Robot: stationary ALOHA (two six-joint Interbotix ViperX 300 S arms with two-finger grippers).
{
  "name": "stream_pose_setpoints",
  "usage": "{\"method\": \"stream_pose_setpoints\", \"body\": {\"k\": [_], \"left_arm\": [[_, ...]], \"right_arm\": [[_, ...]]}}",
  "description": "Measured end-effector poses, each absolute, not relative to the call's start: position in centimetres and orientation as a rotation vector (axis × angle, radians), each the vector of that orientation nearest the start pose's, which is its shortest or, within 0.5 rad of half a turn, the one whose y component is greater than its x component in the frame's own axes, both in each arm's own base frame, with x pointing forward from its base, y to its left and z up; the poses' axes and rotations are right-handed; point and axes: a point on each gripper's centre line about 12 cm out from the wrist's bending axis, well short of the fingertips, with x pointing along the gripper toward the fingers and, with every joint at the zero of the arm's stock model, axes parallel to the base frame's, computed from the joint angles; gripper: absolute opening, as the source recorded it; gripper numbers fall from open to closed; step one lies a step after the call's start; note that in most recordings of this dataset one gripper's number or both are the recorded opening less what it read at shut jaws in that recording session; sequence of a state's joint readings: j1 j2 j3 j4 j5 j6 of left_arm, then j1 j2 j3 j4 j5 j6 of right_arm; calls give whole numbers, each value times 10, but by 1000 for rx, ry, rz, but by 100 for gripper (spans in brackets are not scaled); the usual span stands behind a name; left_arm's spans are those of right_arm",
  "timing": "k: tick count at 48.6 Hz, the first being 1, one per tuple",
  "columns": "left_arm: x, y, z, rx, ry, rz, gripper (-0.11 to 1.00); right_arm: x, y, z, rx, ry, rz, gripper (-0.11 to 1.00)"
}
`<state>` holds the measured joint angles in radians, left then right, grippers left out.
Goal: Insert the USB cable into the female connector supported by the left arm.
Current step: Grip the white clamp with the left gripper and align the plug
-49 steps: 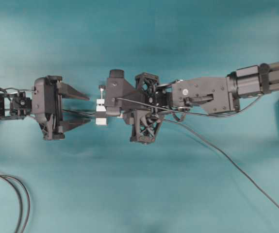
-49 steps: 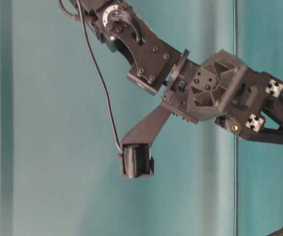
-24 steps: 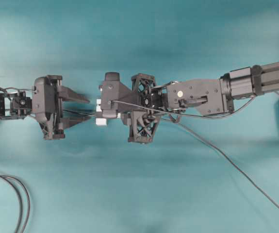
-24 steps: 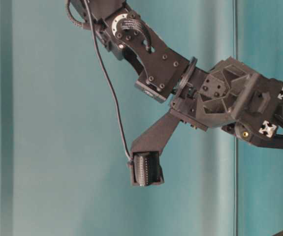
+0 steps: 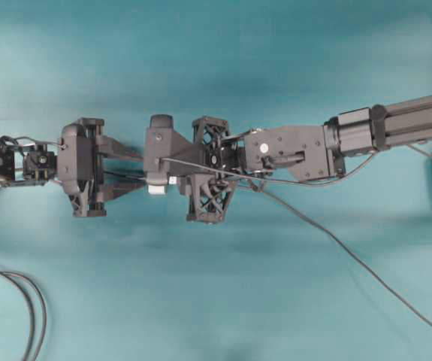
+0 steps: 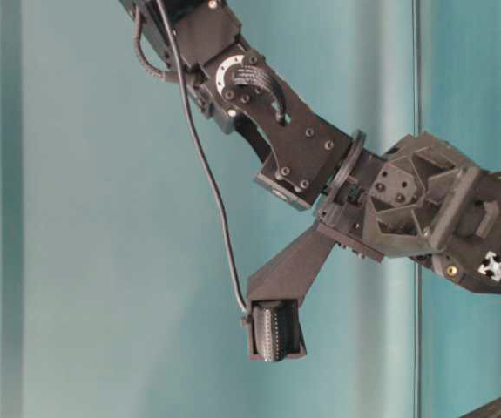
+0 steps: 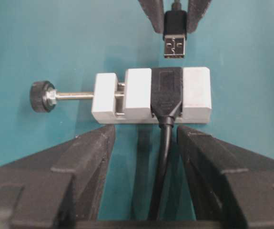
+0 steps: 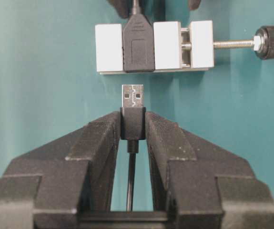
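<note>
The plug (image 8: 133,97) sits a shade off the socket's (image 8: 138,50) line, so I judge it could butt the white block (image 7: 151,95) and push it away. Right claw (image 8: 133,125) is clamped on the plug, just short of the block. Left claw (image 7: 144,138) stands apart at the block's far side; whether it touches, I cannot tell.

Two robot arms, left arm (image 5: 43,162) and right arm (image 5: 336,139), two grippers, left gripper (image 5: 129,171), right gripper (image 8: 133,126), one USB cable (image 8: 133,117), one female connector (image 7: 151,95), two looped cables (image 5: 20,301)
</note>
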<state>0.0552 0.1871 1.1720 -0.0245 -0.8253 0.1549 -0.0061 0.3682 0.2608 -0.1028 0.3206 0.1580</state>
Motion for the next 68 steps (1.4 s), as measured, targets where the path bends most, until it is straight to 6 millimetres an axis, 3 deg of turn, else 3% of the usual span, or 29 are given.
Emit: {"method": "stream_pose_setpoints", "body": {"k": [68], "left_arm": [[283,16,54,128,544,28,58]], "right_arm": [[480,-13,107,31,925,-68,21]]}}
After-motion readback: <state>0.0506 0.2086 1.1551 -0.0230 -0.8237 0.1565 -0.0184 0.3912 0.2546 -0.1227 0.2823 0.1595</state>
